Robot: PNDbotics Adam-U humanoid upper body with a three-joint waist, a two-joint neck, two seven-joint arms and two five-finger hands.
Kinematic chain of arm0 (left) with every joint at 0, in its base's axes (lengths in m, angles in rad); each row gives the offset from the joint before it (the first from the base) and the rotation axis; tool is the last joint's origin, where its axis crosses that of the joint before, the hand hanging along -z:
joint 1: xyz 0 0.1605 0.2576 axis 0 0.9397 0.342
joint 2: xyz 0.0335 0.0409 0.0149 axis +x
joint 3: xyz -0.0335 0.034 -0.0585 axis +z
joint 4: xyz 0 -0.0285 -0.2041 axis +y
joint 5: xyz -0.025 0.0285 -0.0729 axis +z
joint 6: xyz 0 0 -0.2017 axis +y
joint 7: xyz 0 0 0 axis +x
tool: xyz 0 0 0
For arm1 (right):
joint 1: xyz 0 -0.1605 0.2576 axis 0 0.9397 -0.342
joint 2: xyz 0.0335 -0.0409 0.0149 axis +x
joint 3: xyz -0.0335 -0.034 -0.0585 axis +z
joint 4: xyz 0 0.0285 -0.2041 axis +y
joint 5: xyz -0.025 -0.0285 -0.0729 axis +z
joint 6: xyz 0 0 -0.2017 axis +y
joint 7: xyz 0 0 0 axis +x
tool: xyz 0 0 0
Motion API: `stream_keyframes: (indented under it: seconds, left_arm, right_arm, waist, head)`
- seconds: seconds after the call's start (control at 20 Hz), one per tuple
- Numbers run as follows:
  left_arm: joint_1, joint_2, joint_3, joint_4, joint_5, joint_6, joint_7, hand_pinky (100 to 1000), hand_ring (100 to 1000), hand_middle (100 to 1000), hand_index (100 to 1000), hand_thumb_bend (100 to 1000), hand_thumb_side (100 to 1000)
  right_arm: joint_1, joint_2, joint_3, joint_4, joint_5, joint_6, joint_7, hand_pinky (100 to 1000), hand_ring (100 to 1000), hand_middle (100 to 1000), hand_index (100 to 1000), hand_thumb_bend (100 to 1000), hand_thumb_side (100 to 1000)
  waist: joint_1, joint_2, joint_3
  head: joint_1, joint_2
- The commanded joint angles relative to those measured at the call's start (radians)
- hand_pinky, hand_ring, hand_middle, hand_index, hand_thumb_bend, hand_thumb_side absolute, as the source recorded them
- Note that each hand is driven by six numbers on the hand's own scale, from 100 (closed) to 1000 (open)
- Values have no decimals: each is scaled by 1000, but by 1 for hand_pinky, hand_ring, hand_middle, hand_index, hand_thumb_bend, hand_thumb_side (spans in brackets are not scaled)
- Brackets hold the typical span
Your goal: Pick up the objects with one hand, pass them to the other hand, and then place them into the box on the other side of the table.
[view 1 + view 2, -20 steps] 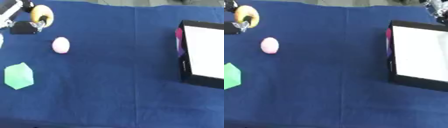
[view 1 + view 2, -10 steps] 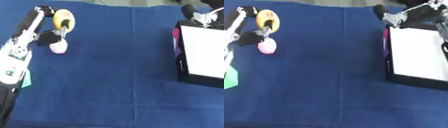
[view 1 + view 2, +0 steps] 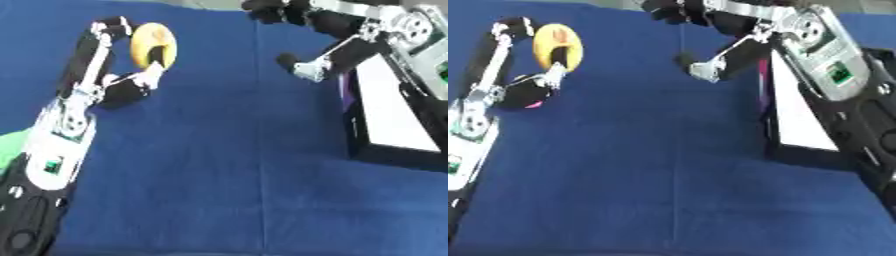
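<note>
A yellow ring-shaped object is pinched between the fingers and thumb of my left hand, lifted over the blue table at the upper left. My right hand reaches in from the upper right, open, fingers spread and pointing left, a short gap away from the ring. The black box with a white inside stands at the right edge, under my right arm. A sliver of a pink object shows beneath my left hand. A green block peeks out at the left edge.
The blue cloth covers the whole table. My left forearm runs down the left side and my right forearm lies across the box.
My left hand has carried the yellow ring towards the middle. My right hand has swung from above the box out to the left, towards the ring.
</note>
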Motion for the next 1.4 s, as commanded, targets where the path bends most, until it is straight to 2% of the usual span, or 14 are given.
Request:
stream_keyframes:
  seconds: [0.05,0.6,1.15,1.4]
  left_arm:
    - [-11,-19,-13,-18,10,-20,16,849,690,549,564,100,475]
    - [-19,-71,-54,-20,12,-77,46,847,685,545,562,100,465]
    - [-44,-90,-87,7,-47,-167,53,840,685,545,564,100,400]
    - [-52,-98,-89,38,-71,-179,67,839,685,540,564,100,402]
  right_arm:
    - [-34,19,10,34,38,-10,-10,1000,1000,1000,1000,100,103]
    - [-85,104,42,143,110,9,-66,1000,1000,1000,1000,100,151]
    - [-101,144,53,167,89,63,-21,1000,1000,1000,1000,100,260]
    - [-103,145,56,155,65,92,9,1000,1000,1000,1000,100,270]
  waist:
    - [1,-28,5]
    - [-6,-17,30]
    - [-9,-12,43]
    - [-9,-12,42]
  head:
    - [-12,5]
    - [-52,5]
    - [-75,8]
    - [-76,9]
